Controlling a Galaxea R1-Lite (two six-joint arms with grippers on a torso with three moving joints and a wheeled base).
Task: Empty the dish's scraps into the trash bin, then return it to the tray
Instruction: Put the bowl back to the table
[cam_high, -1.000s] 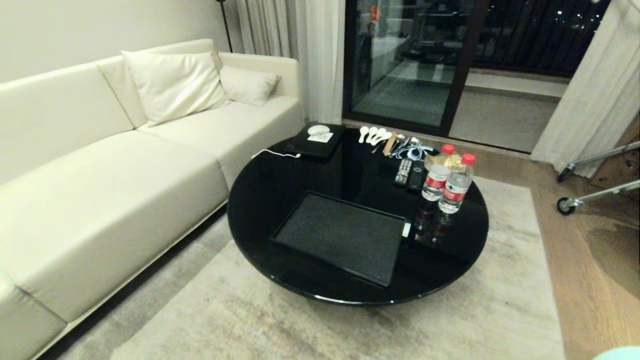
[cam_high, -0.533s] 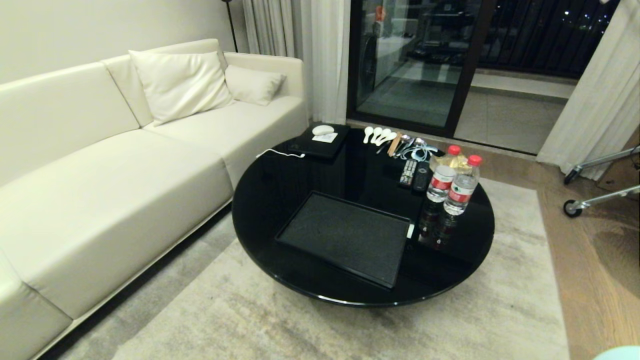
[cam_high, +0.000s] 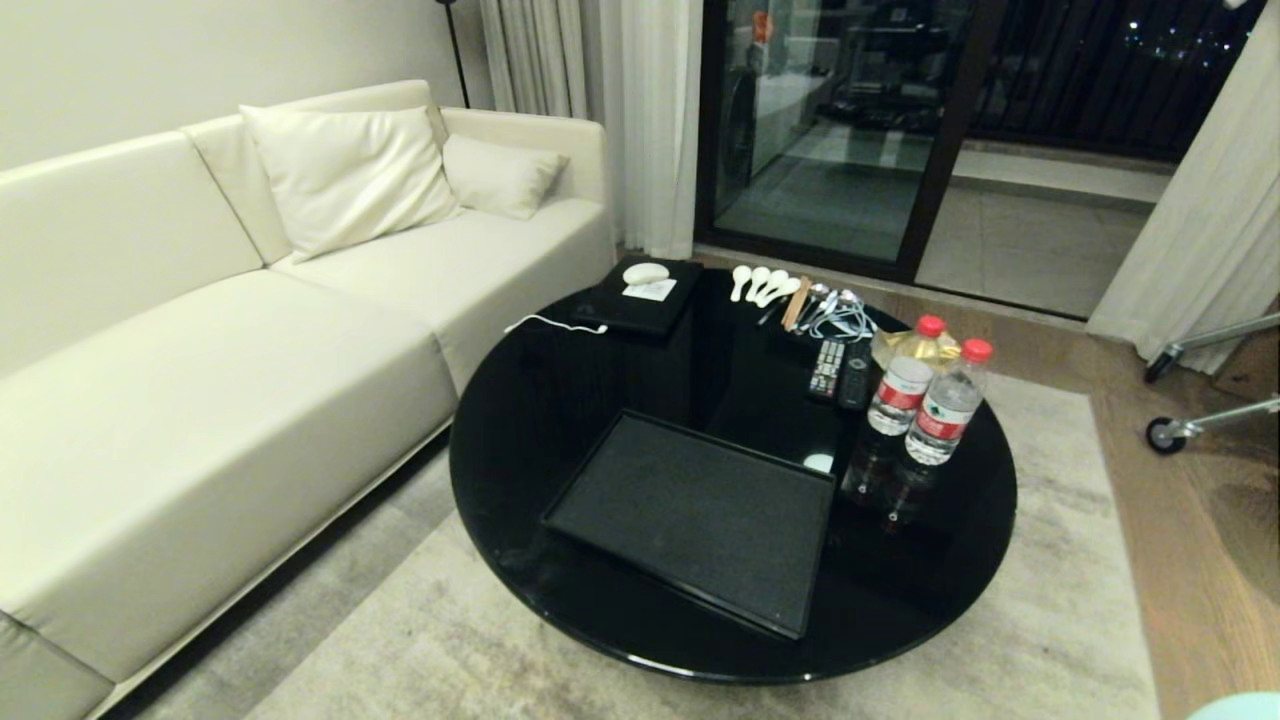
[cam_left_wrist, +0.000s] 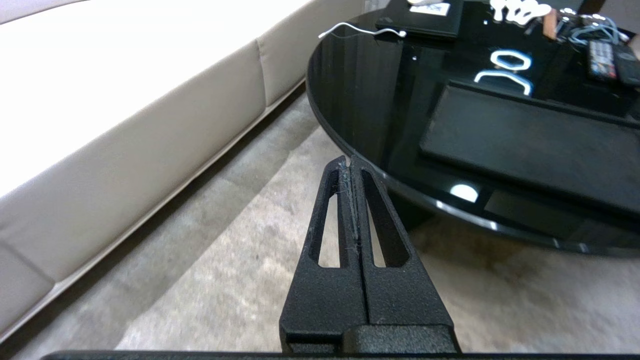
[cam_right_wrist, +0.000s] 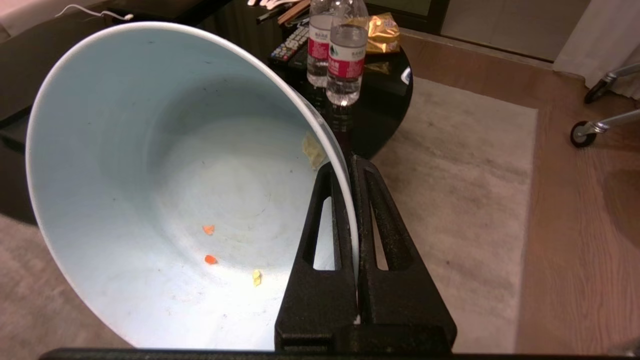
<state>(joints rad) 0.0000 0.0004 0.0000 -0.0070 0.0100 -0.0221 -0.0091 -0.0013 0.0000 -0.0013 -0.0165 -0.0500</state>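
Nearer view; matte rectangular tray (cam_high: 700, 520).

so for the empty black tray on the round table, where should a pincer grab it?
Judging by shape: the tray lies flat with a low raised rim, so pinch the rim from above, one finger inside and one outside. Its near long edge looks the most open; water bottles stand by its right end.

You see a glossy black round table (cam_high: 560, 400) w/ matte textured black tray (cam_high: 690, 515); smooth glossy pale-blue bowl (cam_right_wrist: 150, 175); rough-grained black plastic fingers (cam_right_wrist: 320, 295).
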